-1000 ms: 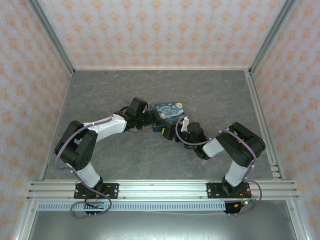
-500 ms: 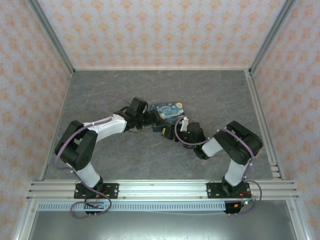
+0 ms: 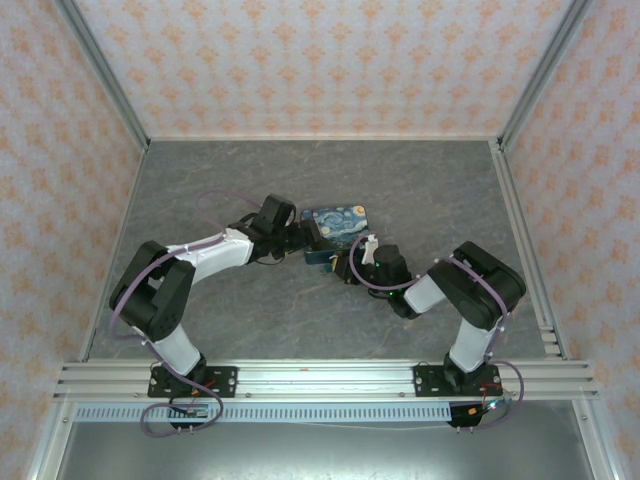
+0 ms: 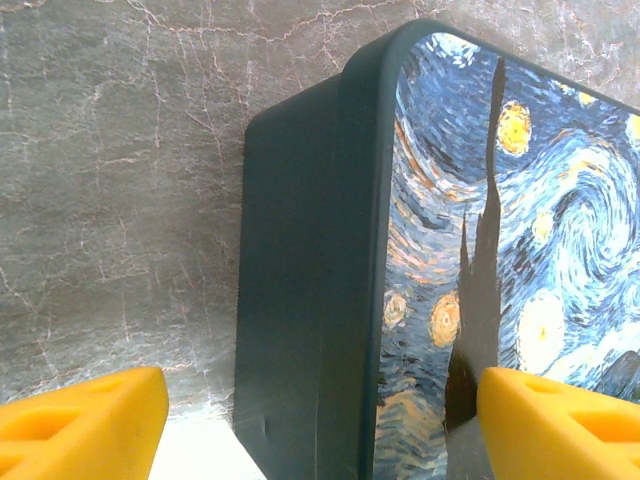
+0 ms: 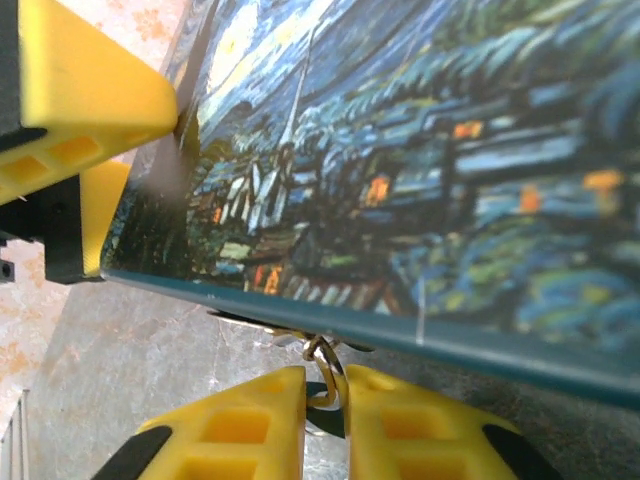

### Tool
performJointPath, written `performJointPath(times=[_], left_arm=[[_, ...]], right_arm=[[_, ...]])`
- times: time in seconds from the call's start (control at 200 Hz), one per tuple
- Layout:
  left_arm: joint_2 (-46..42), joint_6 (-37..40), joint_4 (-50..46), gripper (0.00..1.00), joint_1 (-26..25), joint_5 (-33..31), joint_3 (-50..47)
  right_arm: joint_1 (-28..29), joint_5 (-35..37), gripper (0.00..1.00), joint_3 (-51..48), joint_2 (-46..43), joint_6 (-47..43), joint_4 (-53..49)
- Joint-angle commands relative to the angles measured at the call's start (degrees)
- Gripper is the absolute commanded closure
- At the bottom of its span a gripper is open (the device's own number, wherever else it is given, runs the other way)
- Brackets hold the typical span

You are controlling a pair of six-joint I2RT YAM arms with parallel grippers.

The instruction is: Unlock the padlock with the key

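My right gripper [image 5: 327, 378] is shut on a thin metal loop [image 5: 322, 352] that hangs just under the near rim of the Starry Night tin [image 5: 420, 150]. A small dark teal body, the padlock [image 5: 328, 420], shows in the slit between the fingers. A silvery flat piece [image 5: 285, 340] lies under the rim; I cannot tell if it is the key. From above, the right gripper [image 3: 347, 265] sits at the tin's [image 3: 340, 222] near edge. My left gripper [image 4: 320, 410] is open, straddling the tin's [image 4: 300, 280] end, one finger [image 4: 560, 420] over the painted lid.
The tin lies mid-table on the grey marbled surface [image 3: 420, 180], between both wrists. The left gripper's yellow fingers [image 5: 80, 100] show at the tin's far corner in the right wrist view. Patterned walls and metal posts [image 3: 110, 90] enclose the table; a rail [image 3: 320, 375] runs along the near edge.
The right gripper has closed at the tin's near edge. The left arm and the tin have stayed put.
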Motion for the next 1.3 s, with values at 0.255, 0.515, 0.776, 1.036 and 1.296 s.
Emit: performJointPath(times=[0.255, 0.515, 0.776, 1.036, 1.296], left_arm=[[0.53, 0.27, -7.78, 0.20, -0.37, -3.34, -2.09], [0.37, 0.06, -7.78, 0.20, -0.36, -4.03, -2.60], [0.31, -0.03, -7.54, 0.20, -0.37, -3.96, -3.06], [-0.22, -0.10, -7.45, 0.20, -0.50, -4.02, -3.52], [-1.24, 0.36, -8.06, 0.19, -0.51, -3.91, -2.60]], right_arm=[[-0.16, 2.16, 1.00, 0.01, -0.93, 0.12, 0.34], [-2.06, 2.33, 1.00, -2.30, -2.86, 2.30, 2.78], [-2.54, 2.51, 1.00, -3.26, -4.66, 2.65, 3.15], [-2.63, 3.61, 1.00, -3.50, -7.29, 3.19, 3.00], [-2.59, 7.02, 1.00, -3.73, -15.05, -0.34, -9.03]])
